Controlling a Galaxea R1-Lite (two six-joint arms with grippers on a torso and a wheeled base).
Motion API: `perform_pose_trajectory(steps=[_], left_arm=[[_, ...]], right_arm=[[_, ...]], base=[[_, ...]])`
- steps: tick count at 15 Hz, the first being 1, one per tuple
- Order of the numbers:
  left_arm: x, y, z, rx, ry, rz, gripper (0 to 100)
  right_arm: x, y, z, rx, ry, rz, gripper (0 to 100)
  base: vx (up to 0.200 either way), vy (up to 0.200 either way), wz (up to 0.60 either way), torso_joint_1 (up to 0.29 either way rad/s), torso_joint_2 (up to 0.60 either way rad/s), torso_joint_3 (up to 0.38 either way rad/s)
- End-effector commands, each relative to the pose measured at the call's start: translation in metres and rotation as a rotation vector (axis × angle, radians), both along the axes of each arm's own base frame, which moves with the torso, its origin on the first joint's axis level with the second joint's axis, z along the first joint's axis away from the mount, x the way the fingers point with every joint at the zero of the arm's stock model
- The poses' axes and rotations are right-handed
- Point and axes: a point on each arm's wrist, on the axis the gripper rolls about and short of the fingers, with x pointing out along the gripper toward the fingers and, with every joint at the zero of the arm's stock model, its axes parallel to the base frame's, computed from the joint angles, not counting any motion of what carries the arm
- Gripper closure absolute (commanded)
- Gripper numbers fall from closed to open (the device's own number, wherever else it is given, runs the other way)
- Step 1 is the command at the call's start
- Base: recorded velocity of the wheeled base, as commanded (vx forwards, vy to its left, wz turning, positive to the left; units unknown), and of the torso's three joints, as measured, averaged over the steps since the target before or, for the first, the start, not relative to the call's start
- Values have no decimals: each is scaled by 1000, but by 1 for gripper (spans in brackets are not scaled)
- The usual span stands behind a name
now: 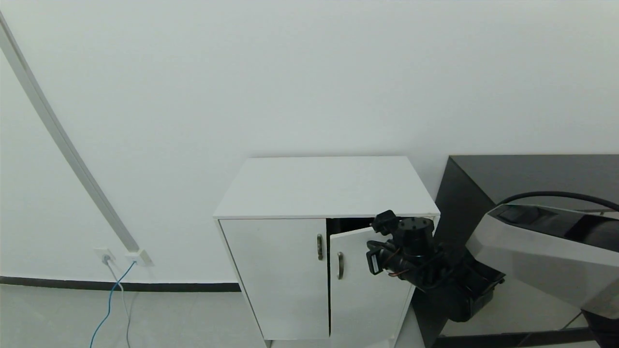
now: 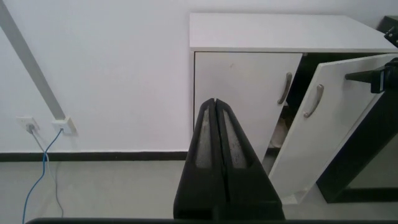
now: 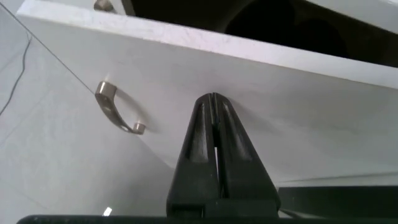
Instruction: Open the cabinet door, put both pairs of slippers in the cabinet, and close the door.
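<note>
The white cabinet (image 1: 324, 186) stands against the wall. Its left door (image 1: 273, 270) is shut and its right door (image 1: 367, 299) hangs ajar, with a dark gap above its top edge. My right gripper (image 1: 371, 251) is shut and empty, its tip against the outer face of the right door (image 3: 261, 81), near the top edge and on the hinge side of the metal handle (image 3: 118, 109). Away from the cabinet (image 2: 280, 31), off its left front, my left gripper (image 2: 215, 102) is shut and empty. A pale shape (image 2: 281, 129) shows in the door gap; I cannot tell what it is.
A black table (image 1: 532, 179) stands close against the cabinet's right side. Wall sockets (image 1: 109, 253) with hanging cables are low on the left, under a slanted grey duct (image 1: 63, 140). Open floor lies in front and to the left.
</note>
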Motion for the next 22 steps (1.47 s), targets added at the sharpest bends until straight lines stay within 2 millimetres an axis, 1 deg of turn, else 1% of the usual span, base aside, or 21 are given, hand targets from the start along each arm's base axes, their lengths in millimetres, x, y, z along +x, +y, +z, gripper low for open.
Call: perform_pose_trajectory(steps=[1,8,13,19,20,22], left_arm=[[0,0,0,-1,0,1,100],[0,0,0,-1,0,3,100],[0,0,0,-2,2,4,100],[0,0,0,-2,0,4,100],[0,0,0,-2,2,4,100],[0,0,0,-2,0,4,100]], right_arm=[[9,-2,-7,0,-1,-15,100],[33,-12,-7,11,-16,-62,100],[39,-16,-9,14,-21,-77,100],[40,-20,-7,15,-24,-85,100],[37,-20,-4,15,-25,-85,100],[22,-25,11,15,-24,-77,100]], base=[[0,0,0,0,0,0],[0,0,0,0,0,0],[0,0,0,0,0,0],[0,0,0,0,0,0],[0,0,0,0,0,0],[0,0,0,0,0,0]])
